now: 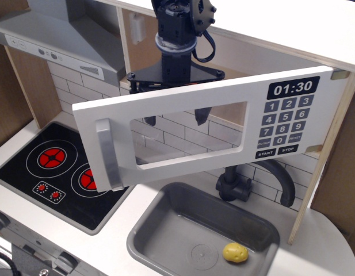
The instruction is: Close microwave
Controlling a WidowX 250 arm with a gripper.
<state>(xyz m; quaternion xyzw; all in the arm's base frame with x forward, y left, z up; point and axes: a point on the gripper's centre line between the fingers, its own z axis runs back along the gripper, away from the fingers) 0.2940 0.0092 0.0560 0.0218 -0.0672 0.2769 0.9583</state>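
Observation:
The microwave is a light-wood box high on the back wall, and its wide white door [183,92] stands swung open toward me, hinged on the right. The door has a grey bar handle [110,155] on its left end, a rectangular window, a black keypad [283,123] and a clock display [293,87] reading 01:30. My black gripper [176,119] hangs behind the door, in front of the microwave's opening. Its two fingertips [149,121] show through the window, spread apart and holding nothing. I cannot tell whether they touch the door's back.
A grey slanted extractor hood [50,34] is at upper left above a black hob [56,172] with red rings. A grey sink [183,230] below the door holds a small yellow item [235,252]. A black faucet [252,181] stands behind the sink.

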